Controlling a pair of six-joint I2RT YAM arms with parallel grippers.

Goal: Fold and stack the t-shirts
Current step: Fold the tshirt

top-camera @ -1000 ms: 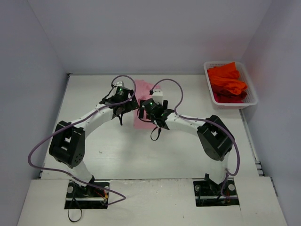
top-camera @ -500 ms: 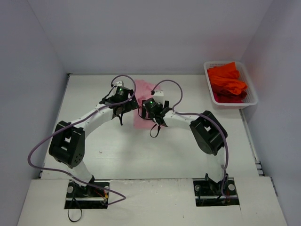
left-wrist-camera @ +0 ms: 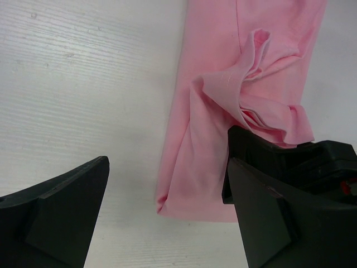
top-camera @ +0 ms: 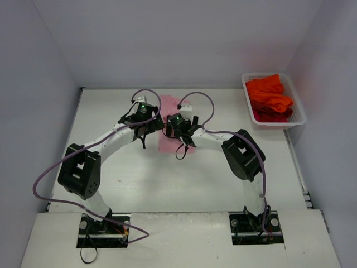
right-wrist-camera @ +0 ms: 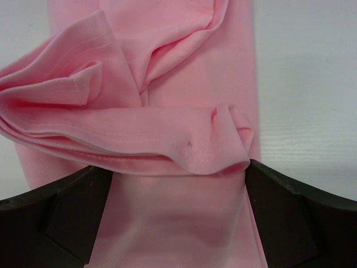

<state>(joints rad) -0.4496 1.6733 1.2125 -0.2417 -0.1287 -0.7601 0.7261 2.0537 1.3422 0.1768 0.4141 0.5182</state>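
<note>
Where pink t-shirt (right-wrist-camera: 167, 72) lies: long axis near-to-far, directly underneath.
Left hand (left-wrist-camera: 167, 223): fingers apart, over its left edge.
Right hand (right-wrist-camera: 178, 223): fingers apart, straddling its bunched middle.

Mid-frame over the white tabletop (top-camera: 111, 167): left claw (top-camera: 148, 128) and right claw (top-camera: 179, 129) side by side, close together, both low above the pink t-shirt (top-camera: 167, 146). Pink cloth showing past the wrists, toward the top of the frame and toward the bottom. Left arm (top-camera: 106, 139) and right arm (top-camera: 242, 159) bent wide, elbows out. Upper right: white mesh basket (top-camera: 279, 125) heaped with orange-red t-shirts (top-camera: 269, 97), well apart from the pink one.
</note>
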